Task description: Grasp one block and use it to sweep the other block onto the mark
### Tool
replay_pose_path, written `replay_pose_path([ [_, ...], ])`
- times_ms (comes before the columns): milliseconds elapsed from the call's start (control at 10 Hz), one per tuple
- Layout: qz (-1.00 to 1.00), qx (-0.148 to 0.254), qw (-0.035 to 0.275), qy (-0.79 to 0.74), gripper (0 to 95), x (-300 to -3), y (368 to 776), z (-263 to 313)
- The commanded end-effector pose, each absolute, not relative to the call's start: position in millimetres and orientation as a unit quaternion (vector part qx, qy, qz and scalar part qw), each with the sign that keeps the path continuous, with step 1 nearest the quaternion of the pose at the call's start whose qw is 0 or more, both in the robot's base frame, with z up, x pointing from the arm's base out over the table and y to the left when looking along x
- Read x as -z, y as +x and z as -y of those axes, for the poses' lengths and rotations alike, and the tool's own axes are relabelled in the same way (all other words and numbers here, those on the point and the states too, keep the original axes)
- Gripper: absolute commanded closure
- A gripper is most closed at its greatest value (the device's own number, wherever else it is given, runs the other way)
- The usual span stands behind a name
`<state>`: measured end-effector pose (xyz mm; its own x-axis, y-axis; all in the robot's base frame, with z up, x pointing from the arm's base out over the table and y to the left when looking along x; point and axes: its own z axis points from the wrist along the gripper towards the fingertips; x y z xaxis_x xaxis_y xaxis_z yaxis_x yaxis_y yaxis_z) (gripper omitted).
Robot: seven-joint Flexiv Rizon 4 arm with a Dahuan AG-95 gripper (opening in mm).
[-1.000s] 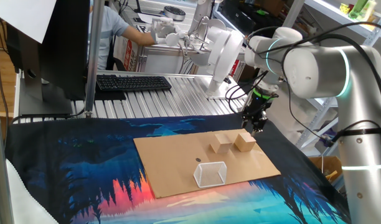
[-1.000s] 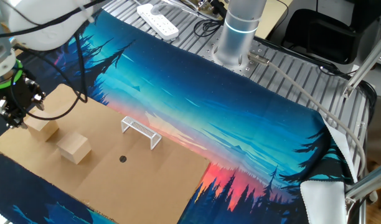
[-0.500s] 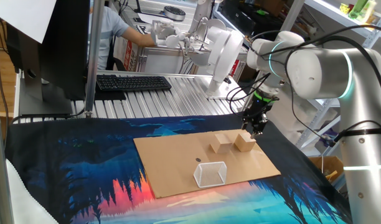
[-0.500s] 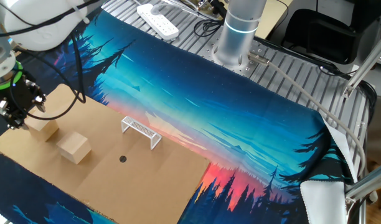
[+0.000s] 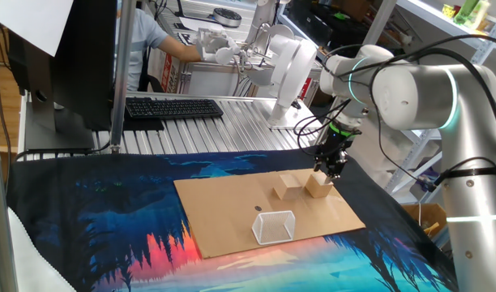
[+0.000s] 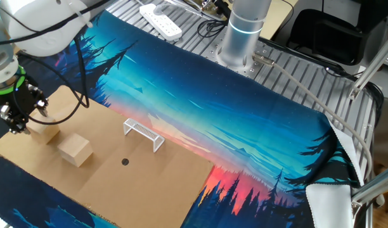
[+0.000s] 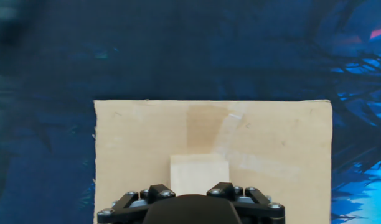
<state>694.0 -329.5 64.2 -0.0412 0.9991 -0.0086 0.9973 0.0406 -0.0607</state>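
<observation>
Hand view is showing my gripper (image 7: pixel 190 208) hanging over one block (image 7: pixel 200 174), but I cannot tell if its jaws are squeezing yet. Nothing is getting pushed; the other block (image 6: pixel 75 151) is sitting away from the mark (image 6: pixel 125 161).

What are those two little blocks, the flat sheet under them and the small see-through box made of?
The two blocks look like pale unfinished wood: matte, light tan, sharp-edged. The sheet looks like plain brown cardboard, flat and dull, with a tiny dark mark. The box seems white plastic with a mesh of holes; the board shows through it.
</observation>
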Motion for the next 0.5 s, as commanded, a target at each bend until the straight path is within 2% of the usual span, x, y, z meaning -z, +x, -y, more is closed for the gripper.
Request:
replay_pose_path([
  [100,0.72,-0.025,0.017,-0.694,38.0,-63.9,692.4,328.7],
  [200,0.72,-0.026,0.017,-0.694,38.0,-63.4,691.8,328.3],
  [300,0.72,-0.028,0.016,-0.693,19.0,-64.0,691.8,328.4],
  [500,0.72,-0.031,0.017,-0.693,19.0,-66.8,691.7,328.5],
])
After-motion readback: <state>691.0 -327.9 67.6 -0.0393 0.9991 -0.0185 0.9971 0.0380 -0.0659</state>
